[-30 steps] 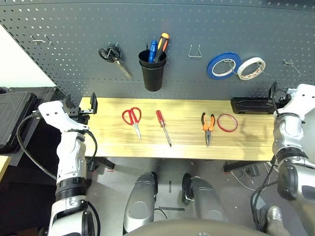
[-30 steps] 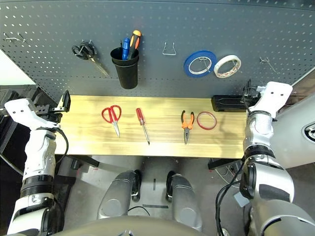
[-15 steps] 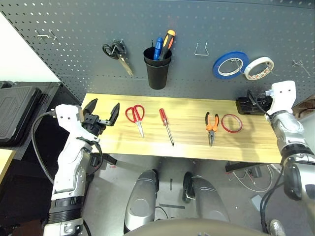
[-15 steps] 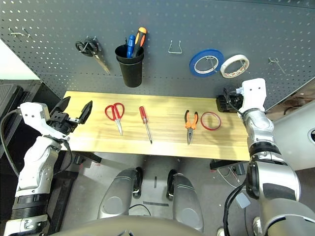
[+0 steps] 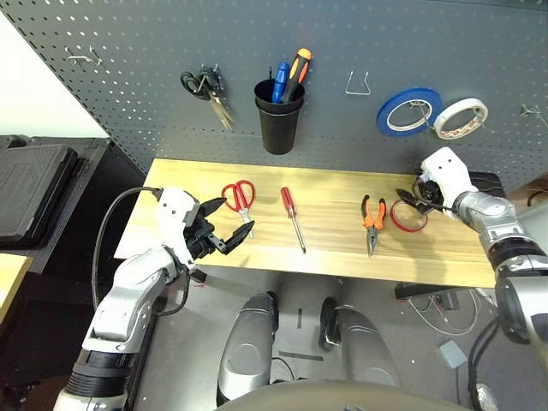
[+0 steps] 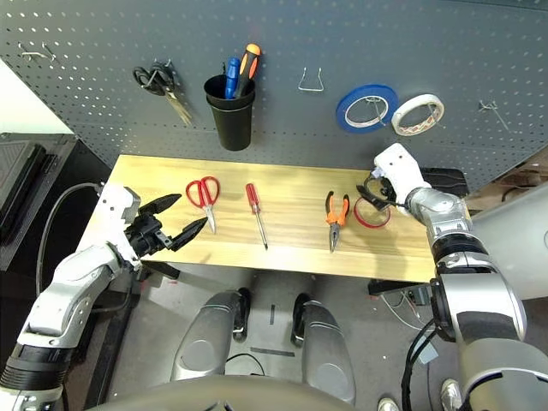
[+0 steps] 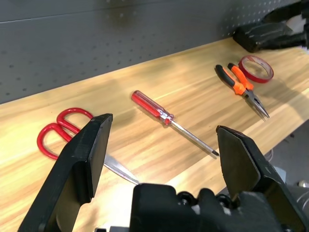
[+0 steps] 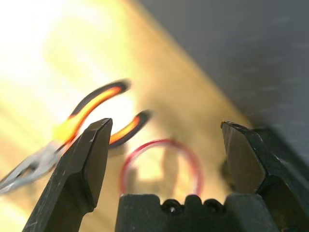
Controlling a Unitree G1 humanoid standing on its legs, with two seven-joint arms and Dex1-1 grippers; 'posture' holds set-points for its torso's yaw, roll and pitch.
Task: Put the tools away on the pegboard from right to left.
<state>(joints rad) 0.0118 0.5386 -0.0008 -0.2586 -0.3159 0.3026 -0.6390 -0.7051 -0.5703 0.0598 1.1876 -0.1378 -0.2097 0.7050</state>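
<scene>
While all four tools lie on the table, the work stands at its first pick, judged from how things lie:

Pegboard [image 5: 128,34]: dark grey wall panel behind the table; it carries the black-handled scissors [image 5: 205,90] on a hook, a black cup [image 5: 280,120] holding two drivers, a bare wire hook [image 5: 358,84], and blue tape [image 5: 409,111] and white tape [image 5: 459,117] further right.

Table [image 5: 325,248]: pale wooden top just below the panel, with the four tools in a row along it.

Left gripper [image 5: 224,224]: fingers spread wide, nothing between them, hovering at the near left part of the table, close to the red-handled scissors' blade tips.

Right gripper [image 6: 370,190]: fingers spread wide, holding nothing, tilted down at the red tape ring; in its wrist view the ring sits centred between the two fingers.

Red-handled scissors [image 5: 239,201]: leftmost tool, flat on the wood, blades toward the near edge.

Pliers [image 5: 373,221]: orange-and-black handles toward the panel, nose toward the near edge, just left of the ring.

Screwdriver [image 5: 292,216]: slim, red-handled, between scissors and pliers, tip toward the near edge.

Red tape ring [image 5: 409,216]: rightmost tool, flat on the wood, so first in order.

Step in hand: approach to the ring, I judge.

Next move: lower the right fingers astride the thin band, one inside, one outside, and close; being so flat, it may slide instead of lifting.
</scene>
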